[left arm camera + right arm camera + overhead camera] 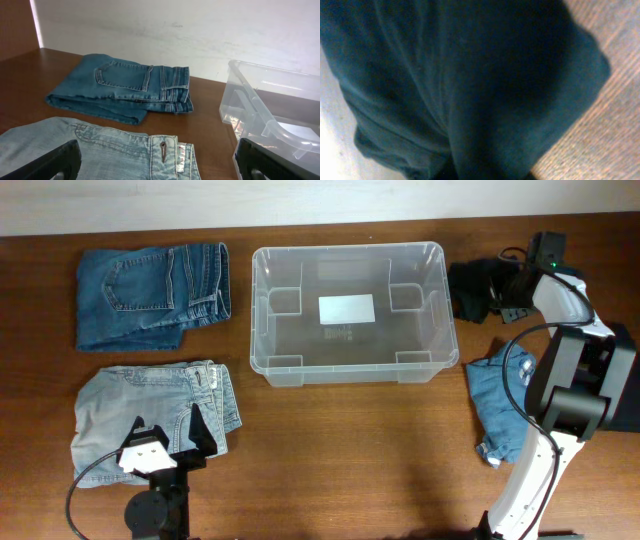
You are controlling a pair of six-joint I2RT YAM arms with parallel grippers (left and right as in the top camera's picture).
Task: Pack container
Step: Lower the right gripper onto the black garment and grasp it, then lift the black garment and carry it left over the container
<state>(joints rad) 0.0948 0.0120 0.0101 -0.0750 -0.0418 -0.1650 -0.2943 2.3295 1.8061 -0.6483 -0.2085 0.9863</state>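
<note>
The container point(268, 330) stands on the table point(350, 450), near its far edge, and I see nothing inside it except the white label point(346, 309) on its base. So I judge the packing is only at its beginning.

My right gripper point(500, 292) is just to the right of the container, low over a dark garment point(470, 285). The right wrist view is filled with this dark cloth, and the fingers do not show there, so I cannot tell if they are apart or closed on it. I take this as the pick of the first piece.

My left gripper point(166, 432) is to the left of the container and nearer to me, with its fingers wide apart and holding nothing, above the folded light jeans point(110, 405). Dark blue jeans point(150, 295) lie directly left of the container. Another blue garment point(495, 395) lies to its right, on the near side.

For the next move, I think I must first make sure the grip on the dark cloth is firm. Then I should lift it high enough to pass the container rim and bring it left, over the opening.
</note>
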